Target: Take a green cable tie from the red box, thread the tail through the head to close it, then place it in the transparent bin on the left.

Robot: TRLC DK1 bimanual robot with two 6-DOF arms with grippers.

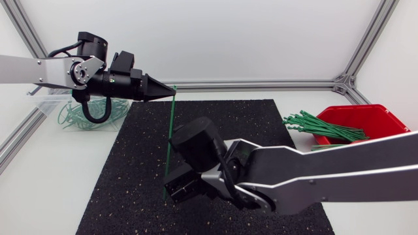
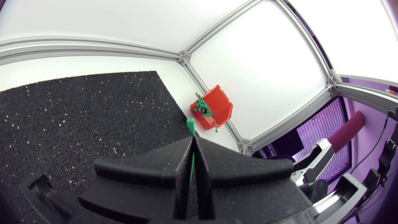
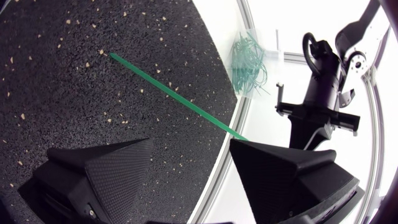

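Note:
A straight green cable tie (image 1: 168, 140) hangs upright over the black mat (image 1: 130, 163). My left gripper (image 1: 171, 91) is shut on its upper end. In the left wrist view the tie (image 2: 190, 127) sticks out ahead of the closed fingers (image 2: 211, 168). My right gripper (image 1: 174, 187) sits low beside the tie's lower end, open. In the right wrist view the tie (image 3: 174, 94) slants across just ahead of the gap of the right gripper (image 3: 191, 142) and passes out of sight behind the tip of one finger (image 3: 280, 168). The other finger (image 3: 106, 171) is clear of it.
The red box (image 1: 366, 117) with several loose green ties (image 1: 323, 127) stands at the right; it also shows as the red box (image 2: 219, 104). The transparent bin (image 1: 49, 104) with closed ties (image 1: 88, 116) sits at the left, behind my left arm (image 1: 39, 70).

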